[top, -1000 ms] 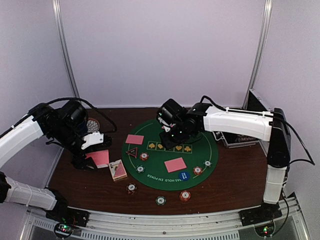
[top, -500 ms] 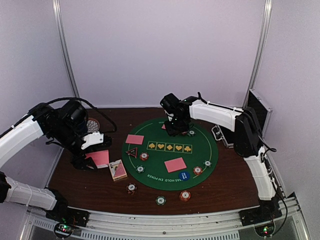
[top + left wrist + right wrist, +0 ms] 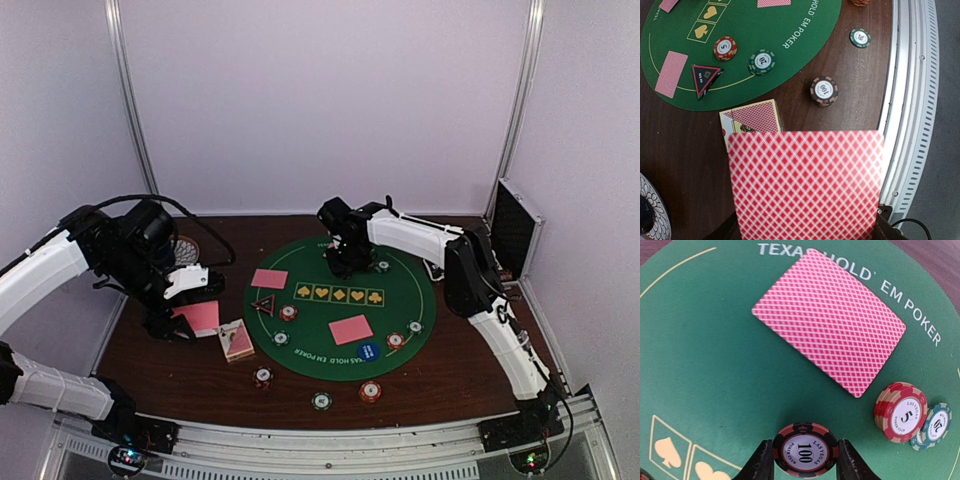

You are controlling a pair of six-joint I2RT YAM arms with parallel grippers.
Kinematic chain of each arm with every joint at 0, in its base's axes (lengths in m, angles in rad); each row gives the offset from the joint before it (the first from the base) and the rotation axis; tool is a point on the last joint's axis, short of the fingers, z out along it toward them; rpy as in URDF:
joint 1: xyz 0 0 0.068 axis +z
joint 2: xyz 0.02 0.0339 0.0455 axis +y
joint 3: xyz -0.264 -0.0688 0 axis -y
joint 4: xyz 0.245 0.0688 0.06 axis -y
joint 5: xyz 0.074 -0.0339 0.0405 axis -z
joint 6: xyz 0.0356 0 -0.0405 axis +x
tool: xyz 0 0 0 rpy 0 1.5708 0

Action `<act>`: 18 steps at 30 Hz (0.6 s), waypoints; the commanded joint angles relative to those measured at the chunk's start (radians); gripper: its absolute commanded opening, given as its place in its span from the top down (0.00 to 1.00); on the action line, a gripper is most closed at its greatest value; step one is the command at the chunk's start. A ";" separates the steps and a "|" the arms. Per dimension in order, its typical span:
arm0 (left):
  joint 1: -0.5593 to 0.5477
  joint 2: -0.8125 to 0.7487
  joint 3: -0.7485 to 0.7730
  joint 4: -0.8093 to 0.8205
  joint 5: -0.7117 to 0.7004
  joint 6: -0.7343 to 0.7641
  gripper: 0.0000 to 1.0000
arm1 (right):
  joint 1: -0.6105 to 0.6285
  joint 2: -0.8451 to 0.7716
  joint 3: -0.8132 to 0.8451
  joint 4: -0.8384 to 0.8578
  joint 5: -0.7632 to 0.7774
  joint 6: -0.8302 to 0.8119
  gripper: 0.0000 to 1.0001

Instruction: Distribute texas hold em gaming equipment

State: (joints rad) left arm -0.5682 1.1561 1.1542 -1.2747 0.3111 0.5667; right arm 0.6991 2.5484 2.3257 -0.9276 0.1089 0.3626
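- Left tool: partly open, holding by its edges a pink-backed card, whose long axis runs across the tool. A card box lies just beyond its far edge.
- Green mat: ahead of the left tool; a loose 100 chip rests on the tabletop between them.
- Right tool: pinching a red-black chip over the mat; contact with the felt cannot be told.
- Dealt card: ahead of the right tool, lying diagonally. A 5 chip and a 20 chip sit to the right. Release looks unobstructed.
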 commanded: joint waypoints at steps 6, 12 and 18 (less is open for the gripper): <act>0.006 -0.001 0.035 0.018 0.023 0.002 1.00 | -0.041 0.056 0.052 0.000 -0.024 0.018 0.77; 0.005 0.000 0.035 0.020 0.017 0.001 1.00 | -0.042 0.063 0.078 0.003 -0.055 0.018 0.62; 0.006 0.009 0.050 0.020 0.025 -0.012 1.00 | -0.034 -0.022 0.077 0.000 -0.063 0.018 0.49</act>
State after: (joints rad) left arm -0.5682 1.1572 1.1553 -1.2751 0.3111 0.5659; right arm 0.6624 2.5927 2.3726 -0.9237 0.0505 0.3725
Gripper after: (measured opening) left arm 0.675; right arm 0.490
